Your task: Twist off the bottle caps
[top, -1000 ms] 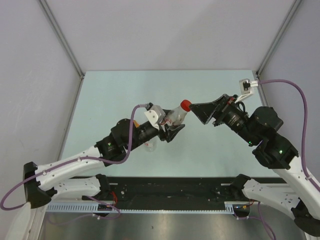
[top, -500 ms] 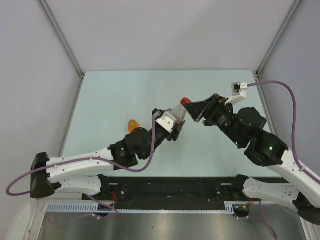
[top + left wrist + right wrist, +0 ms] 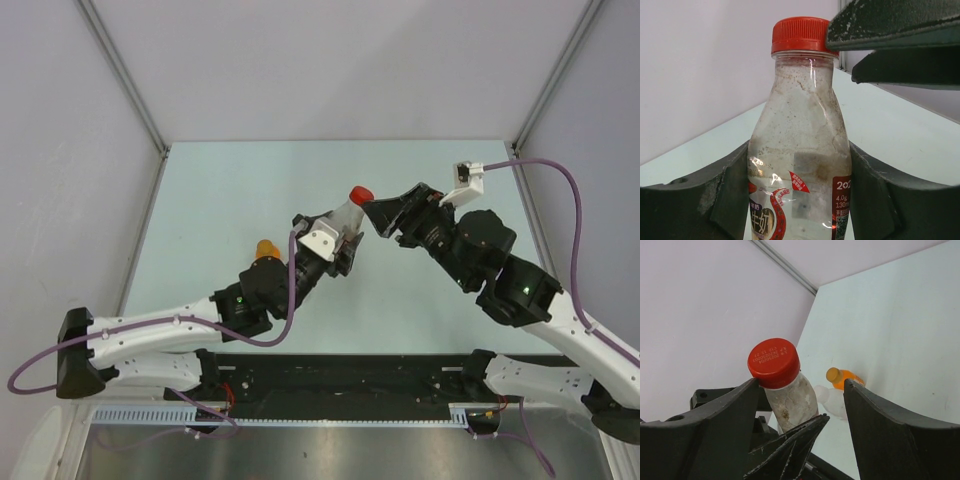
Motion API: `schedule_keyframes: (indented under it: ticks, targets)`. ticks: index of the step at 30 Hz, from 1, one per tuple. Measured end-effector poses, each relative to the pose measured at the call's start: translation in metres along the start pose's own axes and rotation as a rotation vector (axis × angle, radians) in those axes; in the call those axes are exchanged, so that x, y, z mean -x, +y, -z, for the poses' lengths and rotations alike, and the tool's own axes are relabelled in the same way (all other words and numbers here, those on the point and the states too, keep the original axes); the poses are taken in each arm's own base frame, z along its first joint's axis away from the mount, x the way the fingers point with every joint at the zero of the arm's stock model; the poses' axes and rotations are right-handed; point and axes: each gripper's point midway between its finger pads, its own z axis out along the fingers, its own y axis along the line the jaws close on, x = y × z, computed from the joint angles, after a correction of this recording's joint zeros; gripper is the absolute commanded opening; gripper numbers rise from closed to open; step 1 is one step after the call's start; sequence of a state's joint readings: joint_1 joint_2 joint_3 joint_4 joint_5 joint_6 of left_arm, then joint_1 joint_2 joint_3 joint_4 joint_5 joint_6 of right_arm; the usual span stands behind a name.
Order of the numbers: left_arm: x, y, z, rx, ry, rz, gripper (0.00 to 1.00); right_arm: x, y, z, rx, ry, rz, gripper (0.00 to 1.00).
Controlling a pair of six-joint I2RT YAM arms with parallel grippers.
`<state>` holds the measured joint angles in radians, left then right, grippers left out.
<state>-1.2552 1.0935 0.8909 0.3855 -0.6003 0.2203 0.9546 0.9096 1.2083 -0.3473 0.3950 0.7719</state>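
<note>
My left gripper (image 3: 338,246) is shut on the clear bottle with a reddish label band (image 3: 345,218) and holds it tilted above the table. The bottle's red cap (image 3: 361,193) is on. In the left wrist view the bottle (image 3: 800,145) fills the jaws, with the cap (image 3: 802,35) at the top. My right gripper (image 3: 383,214) is open. In the right wrist view its left finger (image 3: 715,420) sits just beside the cap (image 3: 774,362), and its right finger stands well apart. The orange-filled bottle (image 3: 847,377) and the plain clear bottle (image 3: 834,400) lie on the table.
The orange-filled bottle with its orange cap (image 3: 266,250) lies beside my left arm, at the table's middle left. The pale green table (image 3: 220,190) is bounded by grey walls at the back and sides.
My left gripper has turned with the bottle, uncovering more of the orange bottle. My right gripper has moved left, its open fingers now at the red cap.
</note>
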Motion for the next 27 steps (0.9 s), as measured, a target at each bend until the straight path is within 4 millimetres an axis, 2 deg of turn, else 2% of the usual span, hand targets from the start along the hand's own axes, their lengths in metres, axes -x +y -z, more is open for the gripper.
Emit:
schedule_keyframes:
  ticks: [7,13,24,27]
  targets:
    - [-0.005,-0.003,0.001,-0.015,0.007,-0.013,0.00,0.002,0.012,-0.007,0.046,-0.015,0.005,0.74]
    - [-0.004,-0.006,0.002,-0.033,0.002,-0.013,0.00,-0.001,0.015,-0.012,0.062,-0.006,0.018,0.54]
    - [-0.008,-0.007,0.005,-0.044,0.007,-0.017,0.00,-0.002,0.015,-0.015,0.062,-0.004,0.024,0.50]
    - [-0.009,-0.005,0.006,-0.040,0.008,-0.017,0.00,-0.004,0.015,-0.017,0.065,0.001,0.026,0.47]
